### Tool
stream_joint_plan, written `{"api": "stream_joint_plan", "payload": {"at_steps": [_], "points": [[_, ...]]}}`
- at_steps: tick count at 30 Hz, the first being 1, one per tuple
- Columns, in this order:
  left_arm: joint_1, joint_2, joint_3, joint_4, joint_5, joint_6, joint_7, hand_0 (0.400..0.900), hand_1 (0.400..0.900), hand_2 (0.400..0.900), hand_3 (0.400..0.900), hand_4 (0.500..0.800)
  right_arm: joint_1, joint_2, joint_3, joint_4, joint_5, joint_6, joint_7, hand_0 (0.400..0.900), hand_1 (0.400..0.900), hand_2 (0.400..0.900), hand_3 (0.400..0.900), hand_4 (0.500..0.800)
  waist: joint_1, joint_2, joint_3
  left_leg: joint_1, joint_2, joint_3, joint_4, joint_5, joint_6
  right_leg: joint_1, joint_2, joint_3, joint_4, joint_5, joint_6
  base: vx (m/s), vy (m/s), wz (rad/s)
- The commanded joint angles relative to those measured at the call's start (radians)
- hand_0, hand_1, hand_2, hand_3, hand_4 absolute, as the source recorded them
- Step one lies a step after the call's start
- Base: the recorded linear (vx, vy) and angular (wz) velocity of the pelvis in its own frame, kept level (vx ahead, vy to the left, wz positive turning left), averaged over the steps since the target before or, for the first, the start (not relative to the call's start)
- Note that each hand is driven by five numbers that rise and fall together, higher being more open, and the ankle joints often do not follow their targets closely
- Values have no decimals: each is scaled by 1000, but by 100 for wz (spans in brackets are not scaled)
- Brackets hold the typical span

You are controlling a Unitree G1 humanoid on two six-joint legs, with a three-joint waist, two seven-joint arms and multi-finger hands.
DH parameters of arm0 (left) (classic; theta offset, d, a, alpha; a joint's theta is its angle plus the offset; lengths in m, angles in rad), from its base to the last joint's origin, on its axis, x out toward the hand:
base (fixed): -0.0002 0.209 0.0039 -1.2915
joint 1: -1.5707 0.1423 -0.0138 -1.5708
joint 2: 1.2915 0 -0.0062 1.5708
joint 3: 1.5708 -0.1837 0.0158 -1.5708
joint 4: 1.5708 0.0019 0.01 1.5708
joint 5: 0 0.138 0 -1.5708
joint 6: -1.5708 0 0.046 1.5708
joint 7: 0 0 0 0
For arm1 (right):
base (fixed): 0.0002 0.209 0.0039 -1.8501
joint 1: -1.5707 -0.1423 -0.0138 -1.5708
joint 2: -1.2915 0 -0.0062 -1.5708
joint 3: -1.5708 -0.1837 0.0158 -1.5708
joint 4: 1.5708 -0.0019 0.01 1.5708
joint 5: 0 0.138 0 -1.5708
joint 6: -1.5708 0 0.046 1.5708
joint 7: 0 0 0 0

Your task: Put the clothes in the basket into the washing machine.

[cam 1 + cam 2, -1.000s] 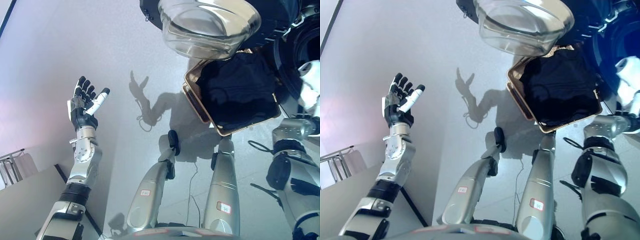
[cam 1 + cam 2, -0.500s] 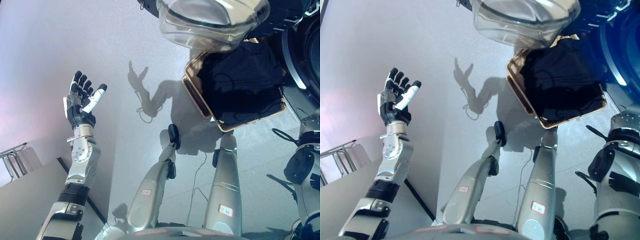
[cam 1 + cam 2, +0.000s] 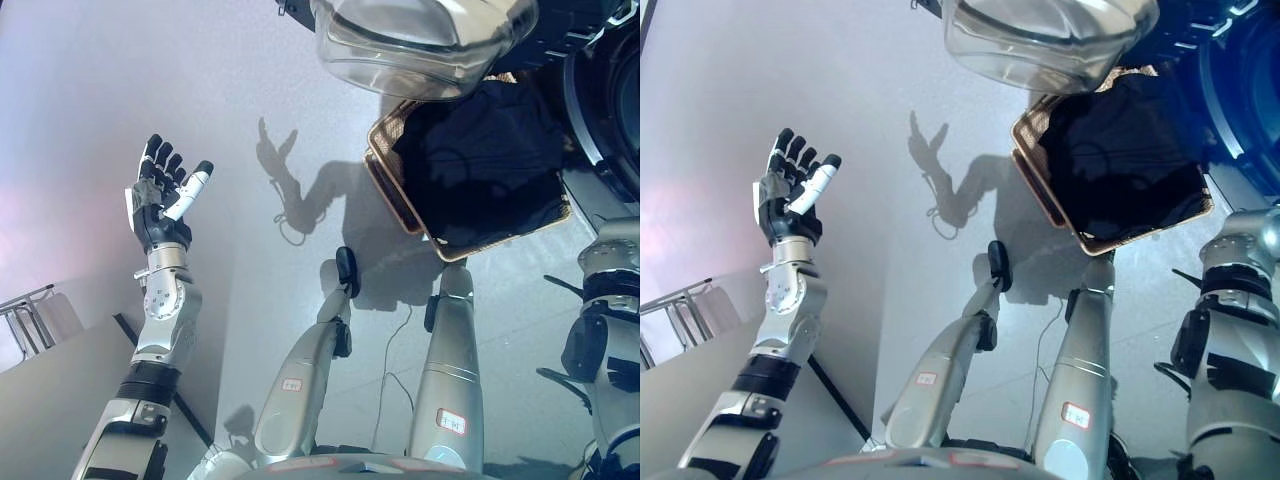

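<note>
A tan wicker basket point(image 3: 392, 190) stands on the grey floor at the upper right, filled with dark clothes point(image 3: 485, 165). Above it the washing machine's round glass door point(image 3: 420, 45) hangs open, and the drum opening point(image 3: 610, 100) shows at the right edge. My left hand point(image 3: 165, 200) is raised at the left, fingers straight and spread, empty, far from the basket. My right arm point(image 3: 610, 300) comes in at the lower right; its hand is outside both views.
A low grey surface point(image 3: 50, 400) with a metal rack point(image 3: 20, 310) lies at the lower left. Open grey floor lies between my left hand and the basket.
My right arm has drawn back; the white part of it by the drum has left the view. The whole picture shifted slightly. My left hand stays raised.
</note>
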Motion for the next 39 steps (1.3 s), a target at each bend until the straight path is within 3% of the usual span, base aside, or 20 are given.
{"api": "stream_joint_plan", "payload": {"at_steps": [1,12,19,24,33,39], "points": [[24,28,103,7,24,-118,39,900,900,900,900,800,153,1,118,-25,-185,19,-58,900,900,900,900,800,-41,-2,-116,1,73,-59,161,-156,-76,36,-47,26,-31,45,43,4,41,0],[-22,49,89,80,47,-102,24,900,900,900,900,800,298,115,232,-97,-413,101,-23,900,900,900,900,800,-87,-94,-88,42,51,-59,310,-231,-51,190,-68,21,-73,74,44,-12,58,-6],[21,45,101,12,101,-72,14,900,900,900,900,800,331,160,353,-105,-637,187,-5,900,900,900,900,800,-91,-143,-78,130,42,-44,353,-274,-34,302,-76,16,-112,99,50,-33,62,-14],[60,47,114,27,148,-39,-6,900,900,900,900,800,371,166,423,-94,-808,240,31,900,900,900,900,800,-96,-188,-111,215,43,-38,343,-281,-26,394,-75,1,-148,110,56,15,23,-12],[133,16,147,91,180,0,-43,900,900,900,900,800,528,230,416,-127,-834,225,109,900,900,900,900,800,-86,-251,-198,373,81,-62,229,-253,-34,542,-39,-48,-210,96,58,57,-53,1],[193,5,169,101,205,12,-58,900,900,900,900,800,586,291,377,-102,-777,199,120,900,900,900,900,800,-74,-278,-278,465,136,-69,98,-199,-59,612,11,-90,-260,84,55,77,-74,8]]}}
